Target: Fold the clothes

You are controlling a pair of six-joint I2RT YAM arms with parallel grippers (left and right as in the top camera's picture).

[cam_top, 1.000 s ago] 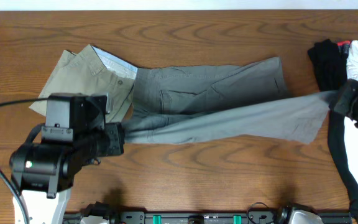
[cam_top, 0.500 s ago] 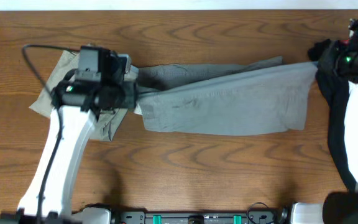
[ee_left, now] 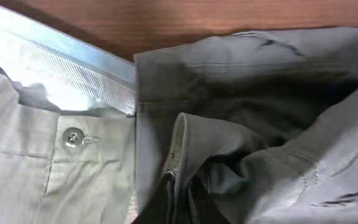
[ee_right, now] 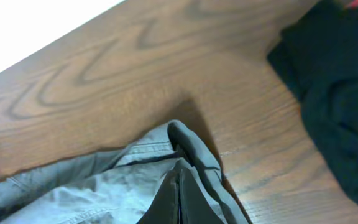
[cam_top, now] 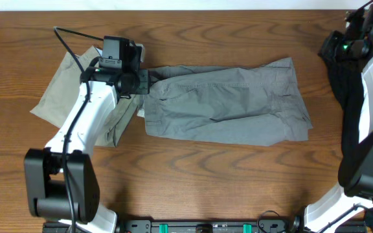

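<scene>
The grey shorts (cam_top: 225,107) are lying flat across the middle of the table (cam_top: 206,175), folded lengthwise, with their left end overlapping the khaki shorts (cam_top: 63,90), which are lying at the table's left. The left gripper (ee_left: 182,199) is sitting at that left end, its fingers pressed together and clamping a fold of grey cloth just beside the khaki button (ee_left: 73,137). The right gripper (ee_right: 178,190) is hovering empty beyond the grey shorts' far right corner, fingers together, near a black garment (ee_right: 334,93).
</scene>
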